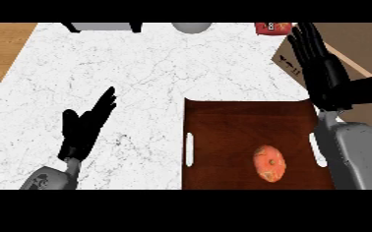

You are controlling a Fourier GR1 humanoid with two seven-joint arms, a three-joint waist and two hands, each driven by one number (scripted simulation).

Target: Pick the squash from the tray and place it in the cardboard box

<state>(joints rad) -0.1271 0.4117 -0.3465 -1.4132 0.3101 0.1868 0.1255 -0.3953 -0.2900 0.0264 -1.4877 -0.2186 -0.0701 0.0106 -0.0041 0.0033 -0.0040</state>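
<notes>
1. The orange squash is lying on the dark wooden tray, toward the tray's 5 o'clock corner, with nothing touching it.
2. The tray is sitting on the white marble counter, filling the view's 4 o'clock area, and white handle slots are showing on its 9 o'clock and 3 o'clock sides.
3. The right hand is reaching up at the view's 2 o'clock, fingers stretched straight and spread, gripping nothing; its fingertips are pointing toward 12 o'clock.
4. That hand is hovering over the cardboard box, which is showing at the counter's 2 o'clock edge, partly hidden behind the hand and its grey forearm.
5. The left hand is resting at the view's 8 o'clock over bare counter, fingers straight and angled toward 1 o'clock, carrying nothing, well apart from the tray.
6. A red packet is lying at 1 o'clock, just beside the right fingertips.
7. A grey round object is sitting at 12 o'clock, cut off by the view's edge.
</notes>
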